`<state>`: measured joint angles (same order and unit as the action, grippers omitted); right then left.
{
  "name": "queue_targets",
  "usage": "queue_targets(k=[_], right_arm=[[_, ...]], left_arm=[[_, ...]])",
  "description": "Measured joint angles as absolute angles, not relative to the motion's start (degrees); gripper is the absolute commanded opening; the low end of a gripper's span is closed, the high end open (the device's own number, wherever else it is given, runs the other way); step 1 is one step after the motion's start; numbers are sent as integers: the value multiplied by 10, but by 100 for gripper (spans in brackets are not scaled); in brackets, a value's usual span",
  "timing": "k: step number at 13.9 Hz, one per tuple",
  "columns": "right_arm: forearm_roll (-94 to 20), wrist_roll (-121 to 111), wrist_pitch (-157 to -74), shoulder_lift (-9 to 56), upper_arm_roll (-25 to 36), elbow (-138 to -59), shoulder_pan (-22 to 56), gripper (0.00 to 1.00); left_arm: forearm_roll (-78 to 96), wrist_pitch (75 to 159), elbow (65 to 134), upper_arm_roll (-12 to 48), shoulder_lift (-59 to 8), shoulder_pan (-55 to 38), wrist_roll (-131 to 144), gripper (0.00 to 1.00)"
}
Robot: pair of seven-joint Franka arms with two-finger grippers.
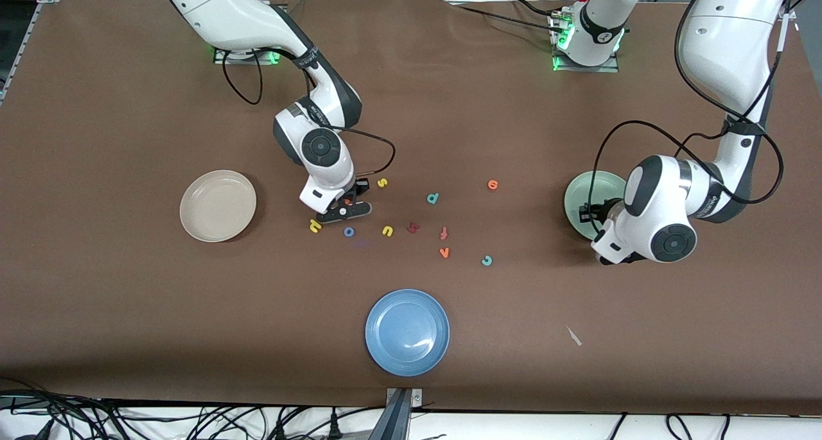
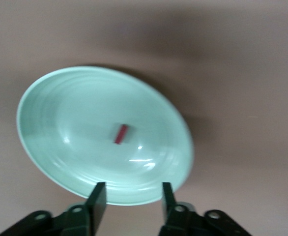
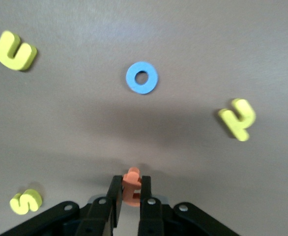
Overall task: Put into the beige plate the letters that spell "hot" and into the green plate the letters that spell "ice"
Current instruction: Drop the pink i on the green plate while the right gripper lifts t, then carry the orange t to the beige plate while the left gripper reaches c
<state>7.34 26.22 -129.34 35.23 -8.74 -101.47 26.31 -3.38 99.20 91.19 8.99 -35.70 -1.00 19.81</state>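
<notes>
Blue plate (image 1: 407, 332) bare; right gripper (image 3: 129, 196) pinches orange "t" (image 3: 131, 185).

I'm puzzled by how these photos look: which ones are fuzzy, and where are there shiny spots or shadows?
Left wrist view: soft and blurred overall; the green plate shows small white glints, near the dark red bar lying in it. Right wrist view: the blue ring is fairly crisp, a dim shadow lies on the table above the right hand. Front view: sharp, with a pale sheen on the blue plate.

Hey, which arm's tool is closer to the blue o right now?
The right. The right tool sits just above the blue o on the table, shut on the orange t. The left tool is open over the green plate.
</notes>
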Motion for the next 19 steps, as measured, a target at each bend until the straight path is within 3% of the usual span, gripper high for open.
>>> queue_targets(k=[2,6,11,15,16,18,19], right_arm=[[73,263,-1237,340,-72,-981,262,0],[71,249,-1215,308,-27,-988,252,0],[22,76,-1213,245,84,-1074,250,0],[-66,-81,-1214,214,191,-1129,245,3],[-68,-90,-1218,215,200,-1135,241,8],[-70,-91,-1240,219,202,-1144,234,36],[-77,-91,-1247,224,202,-1144,231,57]], left_arm=[[-34,992,877,121,-356,-23,199,100],[-34,1023,825,142,-365,-104,274,100],[-34,1152,803,142,-414,-145,305,100],[-38,1232,802,140,-458,-153,162,100],[-53,1252,802,139,-466,-153,124,99],[-108,1281,801,138,-482,-153,76,93],[-137,1290,801,136,-490,-152,64,89]])
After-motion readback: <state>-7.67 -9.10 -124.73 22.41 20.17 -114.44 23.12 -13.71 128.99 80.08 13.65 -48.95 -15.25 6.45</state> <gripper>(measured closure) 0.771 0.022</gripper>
